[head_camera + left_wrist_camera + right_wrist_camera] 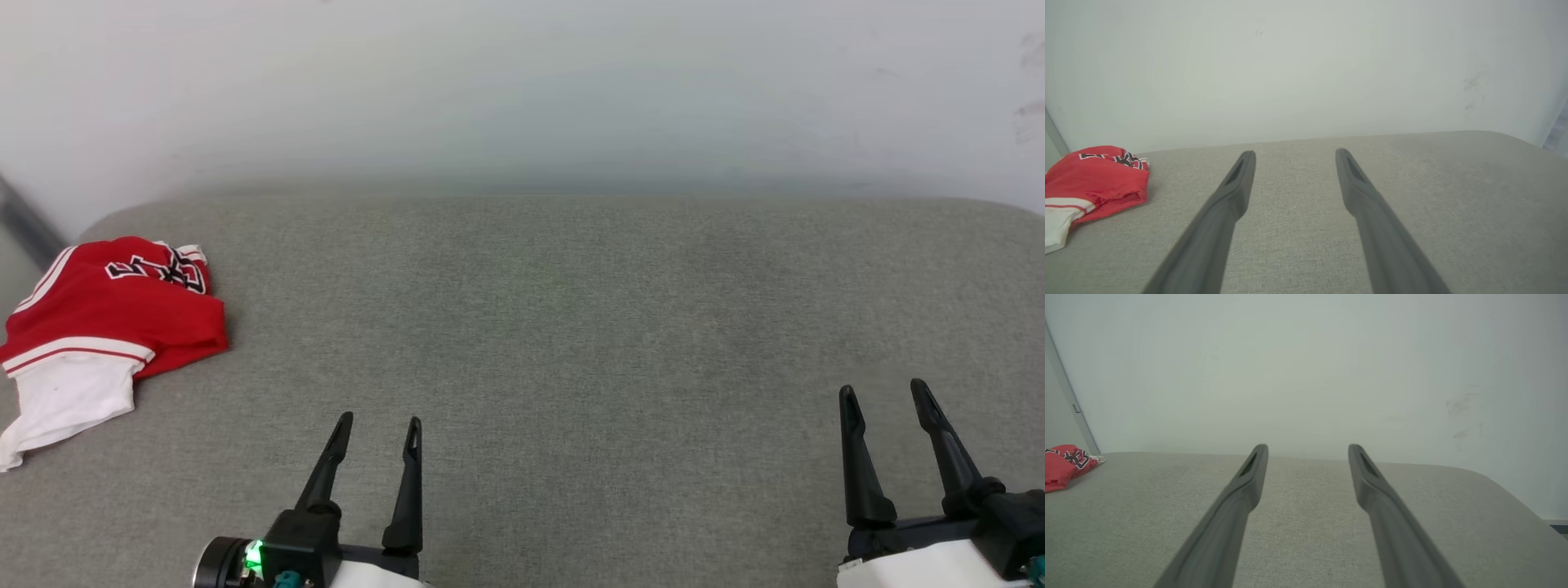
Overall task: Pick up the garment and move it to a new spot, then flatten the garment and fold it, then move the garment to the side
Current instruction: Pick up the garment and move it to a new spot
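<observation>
The garment point(106, 322) lies bunched at the far left of the grey cushioned surface, red with a white sleeve toward the front and black white-outlined lettering on top. It appears at the left edge in the left wrist view as the garment point(1096, 183) and small in the right wrist view as the garment point(1063, 465). My left gripper point(380, 425) stands open at the lower left, well to the right of the garment, nothing between its fingers. My right gripper point(884, 394) is open at the lower right, far from the garment.
The grey fabric surface point(571, 327) runs wide between the garment and my right gripper. A pale wall point(522, 90) stands right behind its far edge. A dark strip point(28, 224) runs at the far left corner. The surface rounds off at the right edge point(1515, 494).
</observation>
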Robot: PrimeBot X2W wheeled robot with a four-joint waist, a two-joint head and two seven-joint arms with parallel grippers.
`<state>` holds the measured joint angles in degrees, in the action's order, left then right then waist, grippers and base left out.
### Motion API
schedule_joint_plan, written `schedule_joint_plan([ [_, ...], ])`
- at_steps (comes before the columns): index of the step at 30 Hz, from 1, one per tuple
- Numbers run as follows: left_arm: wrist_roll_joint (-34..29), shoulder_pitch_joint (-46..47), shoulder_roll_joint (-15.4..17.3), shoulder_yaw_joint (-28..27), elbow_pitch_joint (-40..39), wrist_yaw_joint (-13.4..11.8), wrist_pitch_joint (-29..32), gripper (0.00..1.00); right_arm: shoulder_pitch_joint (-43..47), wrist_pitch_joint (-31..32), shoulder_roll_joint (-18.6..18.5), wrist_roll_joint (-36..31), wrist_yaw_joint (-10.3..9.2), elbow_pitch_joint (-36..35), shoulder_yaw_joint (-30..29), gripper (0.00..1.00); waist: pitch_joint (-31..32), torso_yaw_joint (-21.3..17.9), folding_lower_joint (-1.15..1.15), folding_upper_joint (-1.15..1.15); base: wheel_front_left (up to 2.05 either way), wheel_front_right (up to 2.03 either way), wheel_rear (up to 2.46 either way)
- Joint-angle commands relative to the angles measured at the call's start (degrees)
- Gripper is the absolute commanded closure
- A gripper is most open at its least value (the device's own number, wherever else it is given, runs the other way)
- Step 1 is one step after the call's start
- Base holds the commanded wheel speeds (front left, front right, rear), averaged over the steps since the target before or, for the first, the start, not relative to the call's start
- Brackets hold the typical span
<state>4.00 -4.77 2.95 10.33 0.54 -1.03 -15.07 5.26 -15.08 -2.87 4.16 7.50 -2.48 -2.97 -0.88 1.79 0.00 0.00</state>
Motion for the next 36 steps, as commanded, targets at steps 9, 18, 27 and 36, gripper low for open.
schedule_joint_plan([
  [9, 1.3, -0.3, 0.0, -2.5, 0.6, 0.3, -0.2, 0.00, 1.3, -0.1, 0.0, 0.6, -0.02, 0.2, 0.8, 0.00, 0.0, 7.2, 0.00, 0.00, 0.00, 0.00, 0.00],
  [18, 0.5, -0.7, -0.1, -3.7, 0.3, 1.0, -0.2, 0.00, 0.9, -0.1, 0.0, 0.9, -0.02, 0.7, 2.3, 0.00, -0.2, 15.2, 0.00, 0.00, 0.00, 0.00, 0.00],
  [27, 0.3, -1.2, -0.1, -3.7, -0.1, 0.6, -0.2, 0.00, 1.1, -0.1, 0.0, 0.5, -0.02, 1.1, 4.7, 0.00, -0.1, 22.2, 0.00, 0.00, 0.00, 0.00, 0.00],
  [36, -0.2, -1.8, -0.1, -4.0, -0.2, 0.7, -0.2, 0.00, 0.5, -0.1, 0.0, 0.3, -0.02, 1.5, 5.4, 0.00, 0.5, 27.1, 0.00, 0.00, 0.00, 0.00, 0.00],
])
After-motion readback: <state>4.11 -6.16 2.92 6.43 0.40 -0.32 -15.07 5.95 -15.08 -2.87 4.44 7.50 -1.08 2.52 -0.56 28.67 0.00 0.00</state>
